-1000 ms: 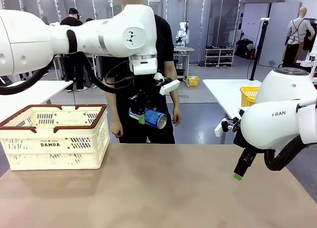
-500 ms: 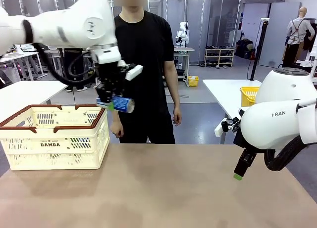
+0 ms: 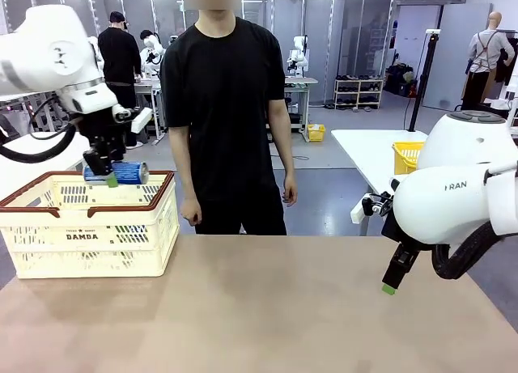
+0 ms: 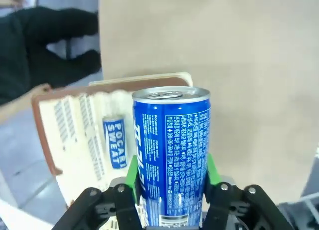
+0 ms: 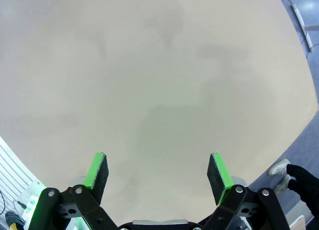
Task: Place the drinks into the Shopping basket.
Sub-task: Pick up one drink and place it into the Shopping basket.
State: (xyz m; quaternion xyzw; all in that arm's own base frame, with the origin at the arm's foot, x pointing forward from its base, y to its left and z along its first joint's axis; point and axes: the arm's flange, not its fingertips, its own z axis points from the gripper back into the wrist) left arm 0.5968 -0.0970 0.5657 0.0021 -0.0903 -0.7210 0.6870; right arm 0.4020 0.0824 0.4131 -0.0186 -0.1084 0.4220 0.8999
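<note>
Tan tabletop (image 3: 267,308) carries the cream Shopping basket (image 3: 89,235) at its left end. Left gripper (image 3: 104,172), jaws clamped on a blue can (image 3: 121,173), holds it lying level above the basket, silver top pointing right. Another blue can (image 4: 114,142) lies inside. Right gripper (image 5: 157,172) hovers with jaws wide apart.

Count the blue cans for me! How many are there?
2. One blue can is held in the left gripper above the shopping basket. Another blue can lies inside the basket. More could be hidden behind its walls.
</note>
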